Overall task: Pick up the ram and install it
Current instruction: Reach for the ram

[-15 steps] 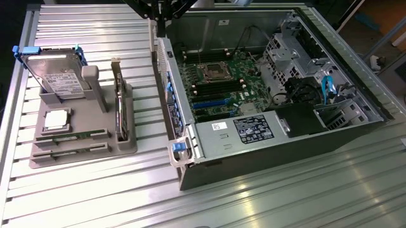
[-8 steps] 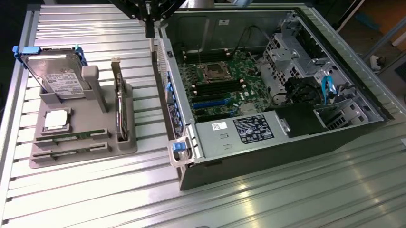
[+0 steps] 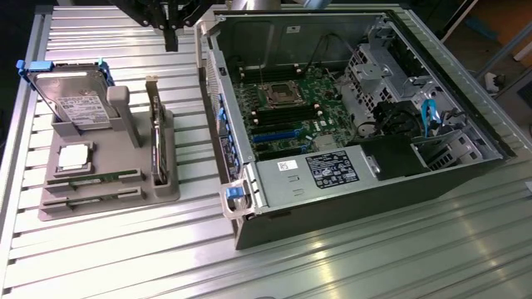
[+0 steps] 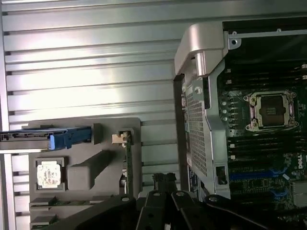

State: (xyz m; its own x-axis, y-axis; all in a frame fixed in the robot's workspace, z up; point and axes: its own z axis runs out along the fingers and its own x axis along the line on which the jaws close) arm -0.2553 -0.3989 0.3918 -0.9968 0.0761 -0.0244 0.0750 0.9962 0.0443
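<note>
The tool (image 3: 171,45) hangs in the upper left of the exterior view, above the worktop (image 3: 124,261) and just beside the far corner of the open computer case (image 3: 349,205). We see its fingers brought fully together, with nothing between them. In the wrist view the tool (image 4: 163,184) shows as dark linkage, again with nothing in its grip.

The ram (image 3: 93,180) lies in a slot of the grey holder (image 3: 108,202), in the lower left of the exterior view and well apart from the tool. In the wrist view we see the ram (image 4: 57,201) as a thin green strip in the same slotted end of the holder (image 4: 96,167).

The holder also carries:
- a silver hard drive (image 3: 79,103), standing tilted at its far end with blue tabs on its frame;
- a square processor chip (image 3: 73,156), lying flat in a recess between the hard drive and the ram;
- a card with a metal bracket (image 3: 156,140), standing on edge along the side nearest the case.

The case lies on its side with the panel off. Its motherboard (image 3: 287,112) is exposed, and black memory slots (image 3: 287,118) run beside the processor socket (image 3: 278,93).
</note>
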